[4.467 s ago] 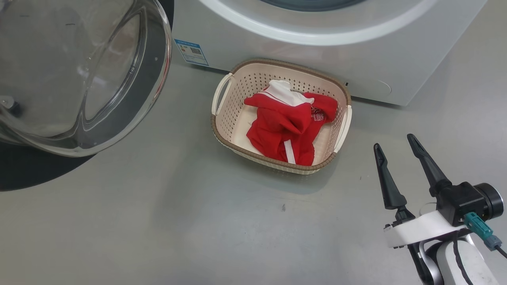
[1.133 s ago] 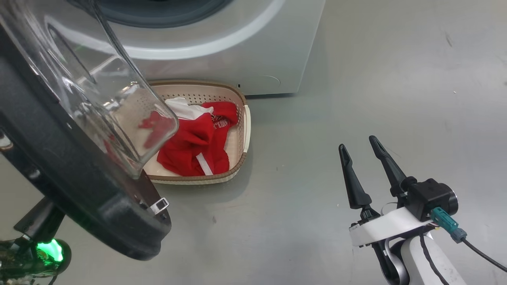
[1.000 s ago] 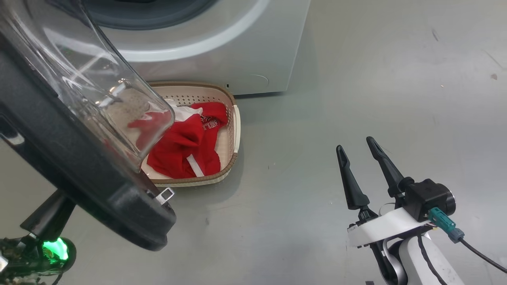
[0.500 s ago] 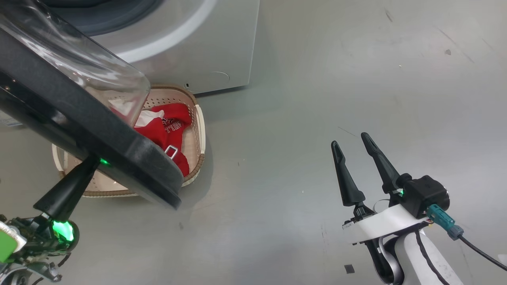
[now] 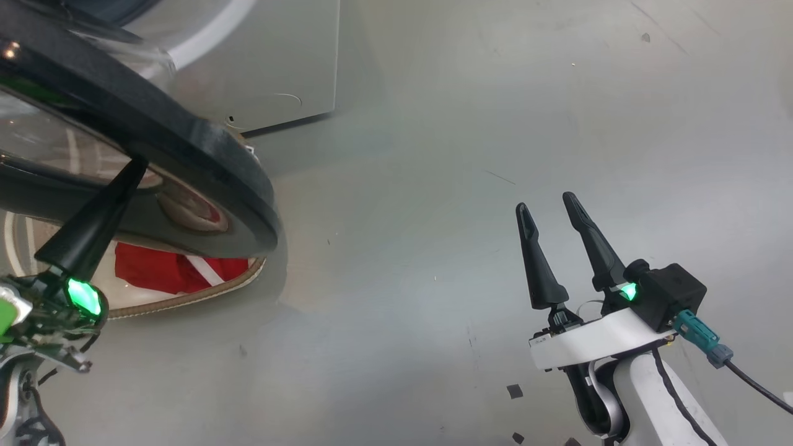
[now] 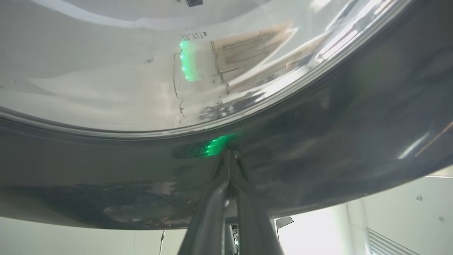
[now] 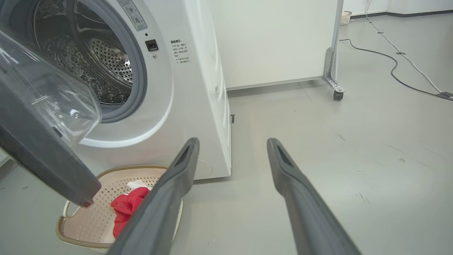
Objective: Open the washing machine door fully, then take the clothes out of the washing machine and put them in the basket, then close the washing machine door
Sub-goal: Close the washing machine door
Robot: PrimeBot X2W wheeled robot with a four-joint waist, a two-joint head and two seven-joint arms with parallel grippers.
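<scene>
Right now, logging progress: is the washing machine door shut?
Not shut. The washing machine door stands angled away, leaving the steel drum exposed.

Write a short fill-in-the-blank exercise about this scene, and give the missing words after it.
1. The clothes in the basket are mostly ____ in colour.
2. The left gripper is ____, with its tips against the washing machine door.
3. The right gripper is ____ and holds nothing.
4. The round opening of the washing machine shows its steel ____.
Missing words: red; shut; open; drum.
</scene>
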